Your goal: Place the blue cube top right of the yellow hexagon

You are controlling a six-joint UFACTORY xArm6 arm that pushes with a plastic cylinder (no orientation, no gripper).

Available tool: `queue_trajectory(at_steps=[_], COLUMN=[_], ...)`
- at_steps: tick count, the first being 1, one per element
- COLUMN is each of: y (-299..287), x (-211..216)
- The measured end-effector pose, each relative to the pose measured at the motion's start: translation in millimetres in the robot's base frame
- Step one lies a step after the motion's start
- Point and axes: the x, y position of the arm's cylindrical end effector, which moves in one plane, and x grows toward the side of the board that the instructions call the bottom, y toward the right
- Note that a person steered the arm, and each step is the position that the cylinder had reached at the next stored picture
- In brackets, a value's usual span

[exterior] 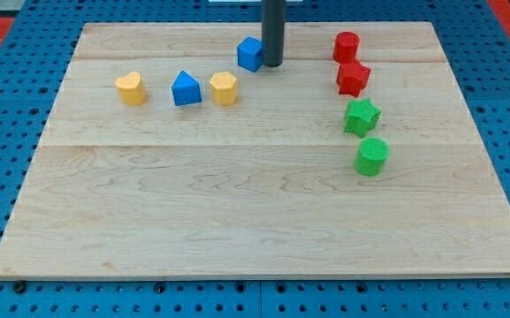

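Now our tip [272, 64] rests just right of the blue cube [250, 54] — bare rod, gripping nothing — cube already up-right of the yellow hexagon [224, 88]; we judge only fine nudging remains.

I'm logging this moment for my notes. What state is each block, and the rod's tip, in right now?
my tip: down on the board, against the blue cube's right side
blue cube: above-right of the yellow hexagon
yellow hexagon: standing free
blue triangle: free, left of the hexagon
yellow heart: free, farthest left
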Motion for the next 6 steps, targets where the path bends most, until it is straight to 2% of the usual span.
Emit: queue_trajectory(at_steps=[1,3,4,5,6], y=[15,-31,-34,-43,-75], x=[-15,-17,-20,-68,-83])
